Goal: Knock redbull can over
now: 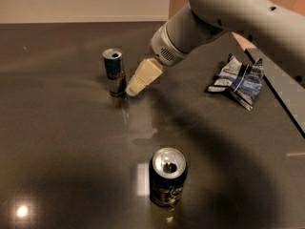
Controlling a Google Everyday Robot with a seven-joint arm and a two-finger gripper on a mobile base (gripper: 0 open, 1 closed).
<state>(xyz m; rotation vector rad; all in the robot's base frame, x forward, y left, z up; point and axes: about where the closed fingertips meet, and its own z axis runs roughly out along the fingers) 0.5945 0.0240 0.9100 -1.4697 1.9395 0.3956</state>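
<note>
The redbull can (115, 72) is slim, blue and silver with a red mark. It stands upright on the dark table at the left of middle. My gripper (136, 85) has cream fingers and hangs from the grey arm that comes in from the upper right. Its tip is just to the right of the can's lower half, very near or touching it.
A wider dark blue soda can (167, 176) stands upright near the front centre. A crumpled blue-and-white chip bag (238, 81) lies at the right. The dark table's (57, 142) right edge runs diagonally past the bag.
</note>
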